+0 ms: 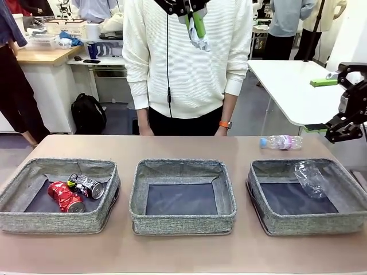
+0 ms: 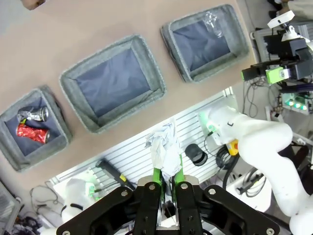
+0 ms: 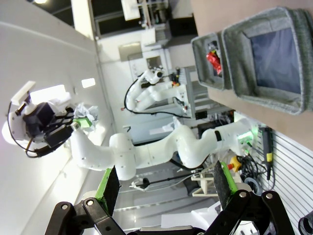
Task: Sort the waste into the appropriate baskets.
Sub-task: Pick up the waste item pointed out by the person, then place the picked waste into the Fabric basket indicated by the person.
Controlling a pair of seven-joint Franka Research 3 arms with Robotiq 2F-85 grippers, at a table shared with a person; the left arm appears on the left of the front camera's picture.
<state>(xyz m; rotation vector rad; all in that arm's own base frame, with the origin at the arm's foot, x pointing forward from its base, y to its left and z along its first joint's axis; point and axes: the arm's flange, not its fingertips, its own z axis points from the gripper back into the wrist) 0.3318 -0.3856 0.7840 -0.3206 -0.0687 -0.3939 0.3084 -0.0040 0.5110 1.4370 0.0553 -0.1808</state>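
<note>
Looks like the wad [image 2: 164,147] is clamped in the left gripper [image 2: 167,172] high over the desk [image 1: 183,252], likely to be dropped into the bare middle basket [image 1: 182,223] since cans [image 1: 67,196] are binned left and a bottle [image 1: 309,177] right; the right gripper [image 3: 165,172] is parked aside, spread apart.

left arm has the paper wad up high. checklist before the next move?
1. Wad gripped by left claw: ok, pinched between the pads.
2. Middle basket free to take it: ok, nothing inside.
3. Wad above middle basket: no. It is centred sideways in the front view, but the left wrist view lines it up past the edge of the table.
4. Right claw out of the way: ok, open, off at the table's right side.
5. Person's hand clear of the baskets: ok, at the far edge.
</note>
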